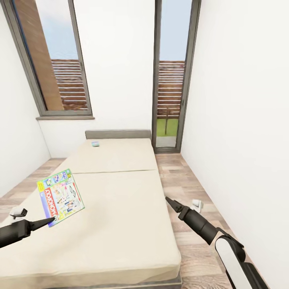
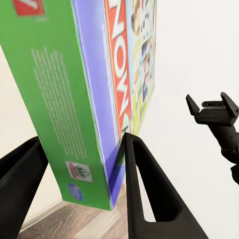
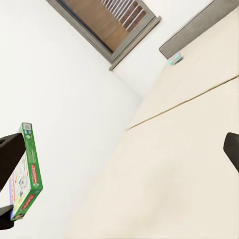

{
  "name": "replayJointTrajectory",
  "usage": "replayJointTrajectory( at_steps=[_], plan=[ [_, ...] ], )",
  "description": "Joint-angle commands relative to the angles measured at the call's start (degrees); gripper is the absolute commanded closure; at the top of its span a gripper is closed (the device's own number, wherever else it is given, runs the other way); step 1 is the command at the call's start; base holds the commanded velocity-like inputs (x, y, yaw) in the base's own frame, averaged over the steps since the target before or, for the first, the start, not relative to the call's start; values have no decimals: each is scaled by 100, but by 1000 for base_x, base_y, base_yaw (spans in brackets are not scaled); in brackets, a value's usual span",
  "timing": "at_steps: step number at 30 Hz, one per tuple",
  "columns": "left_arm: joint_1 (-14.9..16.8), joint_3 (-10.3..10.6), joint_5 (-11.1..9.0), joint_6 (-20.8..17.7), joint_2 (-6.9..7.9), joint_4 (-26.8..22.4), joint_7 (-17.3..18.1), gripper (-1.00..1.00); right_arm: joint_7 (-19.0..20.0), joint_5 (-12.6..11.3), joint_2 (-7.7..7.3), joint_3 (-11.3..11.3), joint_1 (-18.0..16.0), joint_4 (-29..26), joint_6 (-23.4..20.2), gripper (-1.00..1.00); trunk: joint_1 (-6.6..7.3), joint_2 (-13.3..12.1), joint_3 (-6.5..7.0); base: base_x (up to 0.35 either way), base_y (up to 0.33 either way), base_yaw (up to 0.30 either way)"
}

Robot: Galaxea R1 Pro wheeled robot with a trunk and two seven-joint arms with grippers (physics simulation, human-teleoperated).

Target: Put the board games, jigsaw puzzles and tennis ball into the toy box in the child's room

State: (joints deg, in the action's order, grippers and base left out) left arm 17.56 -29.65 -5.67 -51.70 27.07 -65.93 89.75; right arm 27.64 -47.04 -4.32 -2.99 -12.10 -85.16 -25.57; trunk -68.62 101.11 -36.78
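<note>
The left gripper (image 1: 50,220) is clamped on the near edge of one board game (image 1: 60,196), holding it clear of the bed (image 1: 120,208) for carrying. The left wrist view confirms both fingers (image 2: 144,189) pinching the box; the head view adds a second game (image 1: 95,143) at the far end. The right gripper (image 1: 167,200) hangs empty, its opening not discernible.

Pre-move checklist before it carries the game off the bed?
1. Left gripper shut on board game: ok.
2. Game lifted clear of bed: ok, held tilted above it.
3. Grip depth: cannot tell; fingers pinch one bottom corner.
4. Right gripper free: ok, nothing between its fingers.
5. Second game collected: not ok, it lies near the headboard.
</note>
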Motion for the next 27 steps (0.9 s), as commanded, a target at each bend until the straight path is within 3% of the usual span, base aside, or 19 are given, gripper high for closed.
replayJointTrajectory(
  at_steps=[1,4,6,10,13,27],
  plan=[
    [2,1,10,-60,1,0,25,100,-15,-51,-3,4,-3,-2,-20,-100,23,-39,13,0,0,0],
    [2,2,9,-60,1,1,25,100,-82,-58,0,21,-3,2,0,-100,89,-159,66,0,0,0],
    [3,0,12,-54,1,1,25,100,-329,-63,0,30,-6,2,-16,-100,133,-239,102,0,0,0],
    [3,1,11,-51,1,1,25,100,-1362,-59,-15,11,-25,-73,-152,-100,221,-400,174,0,0,0],
    [3,-16,6,-51,6,1,25,100,-1826,-69,-49,14,-39,-78,-429,-100,287,-520,228,0,0,0],
    [8,-44,10,-51,24,1,25,100,-1903,-57,0,9,-39,-80,-610,-100,594,-1082,482,0,0,23]
  ],
)
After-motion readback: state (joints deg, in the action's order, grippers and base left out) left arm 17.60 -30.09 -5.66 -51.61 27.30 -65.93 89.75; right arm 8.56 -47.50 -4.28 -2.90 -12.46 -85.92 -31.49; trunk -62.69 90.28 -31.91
